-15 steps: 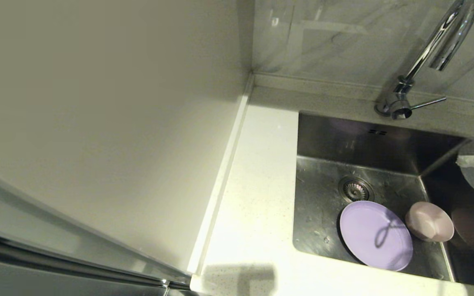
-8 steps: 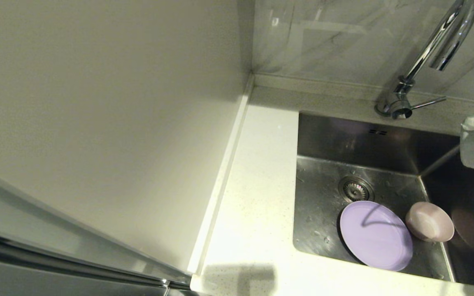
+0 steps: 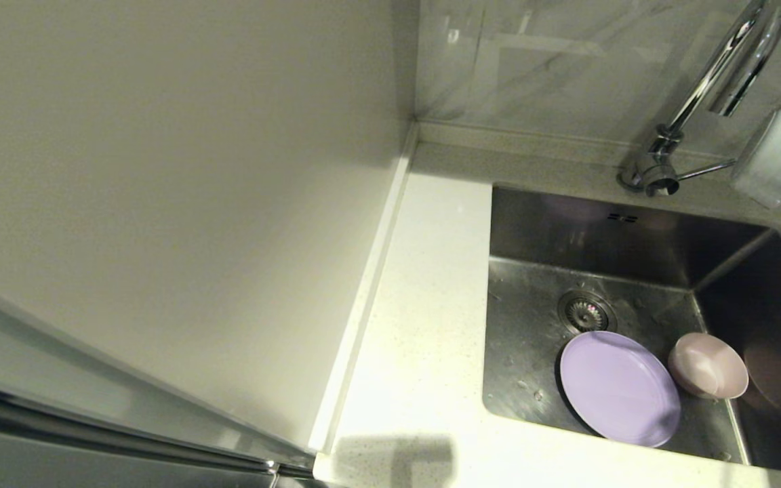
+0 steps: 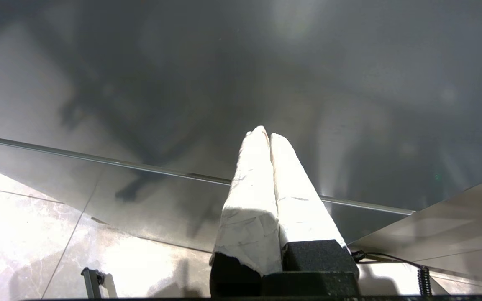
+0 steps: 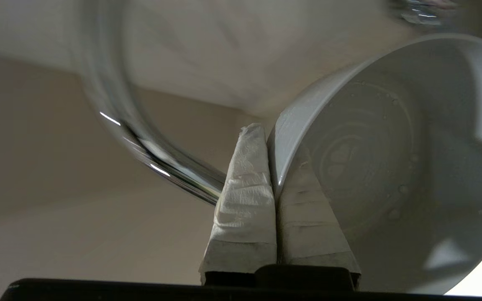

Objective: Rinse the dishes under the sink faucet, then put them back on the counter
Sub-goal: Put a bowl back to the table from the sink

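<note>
Nearest in the head view, the lilac plate and the pink bowl are seen lying on the floor of the sink, just beside each other and beyond the near strip of white table. Farther back, the right claw is clamped on the rim of the pale bowl, held tilted near the faucet. The left claw is pressed together, empty, away from the work. The rinsing step is judged to be in hand; next, the bowl's hollow should be brought under the spout.
</note>
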### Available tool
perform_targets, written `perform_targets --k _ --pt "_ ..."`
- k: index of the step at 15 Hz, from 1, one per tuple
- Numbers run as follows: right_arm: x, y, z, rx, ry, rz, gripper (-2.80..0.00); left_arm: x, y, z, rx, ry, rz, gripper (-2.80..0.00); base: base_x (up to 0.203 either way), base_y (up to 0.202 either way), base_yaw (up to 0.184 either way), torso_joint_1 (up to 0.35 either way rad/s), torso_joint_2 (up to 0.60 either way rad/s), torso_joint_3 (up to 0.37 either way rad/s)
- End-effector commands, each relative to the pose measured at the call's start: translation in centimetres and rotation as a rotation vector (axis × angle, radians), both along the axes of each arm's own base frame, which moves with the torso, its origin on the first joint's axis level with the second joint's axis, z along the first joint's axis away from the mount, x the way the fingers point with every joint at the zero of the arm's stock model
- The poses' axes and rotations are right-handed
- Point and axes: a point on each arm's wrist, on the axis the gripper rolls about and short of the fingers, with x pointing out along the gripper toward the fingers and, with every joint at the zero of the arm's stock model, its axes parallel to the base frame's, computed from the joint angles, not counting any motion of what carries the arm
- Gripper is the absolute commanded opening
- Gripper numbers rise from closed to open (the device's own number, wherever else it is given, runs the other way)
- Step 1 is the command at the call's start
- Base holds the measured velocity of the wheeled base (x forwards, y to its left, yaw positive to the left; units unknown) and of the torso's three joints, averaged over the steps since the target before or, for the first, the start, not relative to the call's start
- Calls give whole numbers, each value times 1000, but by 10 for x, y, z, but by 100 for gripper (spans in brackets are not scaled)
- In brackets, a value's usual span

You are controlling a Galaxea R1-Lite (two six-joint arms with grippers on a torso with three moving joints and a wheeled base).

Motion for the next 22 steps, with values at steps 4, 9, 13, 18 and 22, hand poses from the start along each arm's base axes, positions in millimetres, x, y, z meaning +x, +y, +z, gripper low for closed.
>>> perform_targets --k 4,9,13,18,22 --pt "12 -9 10 317 -70 102 -280 0 0 -1 0 3 0 -280 0 0 0 0 0 0" --pt "8 -29 25 476 -145 127 -280 0 0 -1 0 3 0 -280 0 0 0 0 0 0" --pt "3 -43 22 512 -176 75 -280 0 0 -1 0 3 -1 -280 0 0 0 0 0 0" --pt "-4 -44 29 522 -201 88 -280 0 0 -1 0 3 -1 -280 0 0 0 0 0 0" --pt "-6 -43 28 484 -191 123 -280 0 0 -1 0 3 0 -280 0 0 0 0 0 0"
